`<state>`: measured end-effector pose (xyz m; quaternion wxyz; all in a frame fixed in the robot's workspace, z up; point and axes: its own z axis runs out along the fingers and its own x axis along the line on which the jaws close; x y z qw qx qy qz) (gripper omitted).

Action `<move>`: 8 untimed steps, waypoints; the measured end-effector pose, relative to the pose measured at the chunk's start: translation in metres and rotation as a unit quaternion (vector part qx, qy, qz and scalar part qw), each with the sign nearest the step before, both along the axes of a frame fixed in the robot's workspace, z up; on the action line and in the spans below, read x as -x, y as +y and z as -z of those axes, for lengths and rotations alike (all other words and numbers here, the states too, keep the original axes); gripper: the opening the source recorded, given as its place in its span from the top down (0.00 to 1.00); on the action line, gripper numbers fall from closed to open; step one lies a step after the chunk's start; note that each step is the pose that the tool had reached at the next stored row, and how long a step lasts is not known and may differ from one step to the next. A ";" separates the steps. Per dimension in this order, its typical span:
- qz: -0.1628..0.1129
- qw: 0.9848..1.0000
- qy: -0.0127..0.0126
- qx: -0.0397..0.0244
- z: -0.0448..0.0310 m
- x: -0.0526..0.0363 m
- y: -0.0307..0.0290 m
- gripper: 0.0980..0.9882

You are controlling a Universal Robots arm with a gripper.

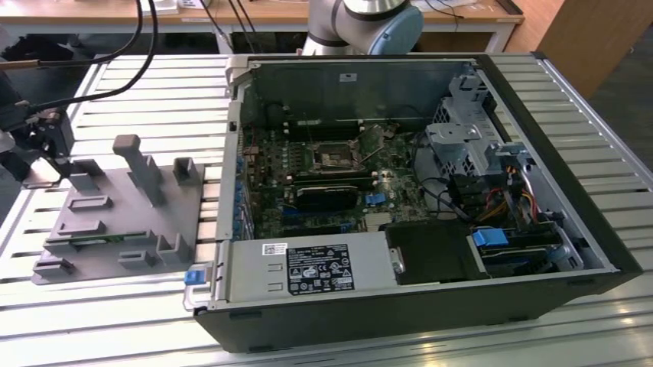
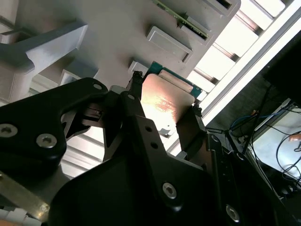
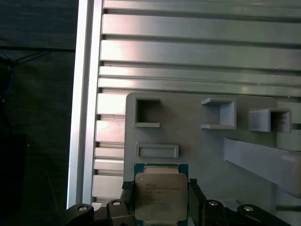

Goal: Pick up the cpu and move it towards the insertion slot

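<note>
The black two-fingered end effector (image 3: 161,188) is clamped on the cpu (image 3: 161,197), a small flat square chip with a silver-grey metal top and a green rim. One black finger (image 3: 126,194) presses against each of two opposite edges, so the metal top faces the first wrist view and the chip stays level. In the second wrist view the same grip shows from the other side: the cpu (image 2: 162,106) sits between the two fingertips and catches a warm glare. It appears to hang just above the flat grey plastic fixture plate (image 3: 207,150), near that plate's edge, rather than resting in one of the plate's raised holders; that reads as a chip lifted clear of its nest. The plate lies on the slatted aluminium surface (image 3: 188,52). Well apart from it, toward the exterior view's right, stands the open black computer case (image 1: 408,321). On its green board lies the insertion slot (image 1: 335,157), a square black socket with a thin silver frame, face up so that a chip carried flat can go down into it. The cpu is well short of that socket.
</note>
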<state>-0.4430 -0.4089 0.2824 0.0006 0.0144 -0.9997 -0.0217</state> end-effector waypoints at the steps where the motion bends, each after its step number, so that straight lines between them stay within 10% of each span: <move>1: 0.000 1.000 0.000 0.000 -0.0003 0.0000 0.0000 0.50; 8: 0.000 1.000 0.000 0.000 -0.0049 0.0000 0.0000 0.50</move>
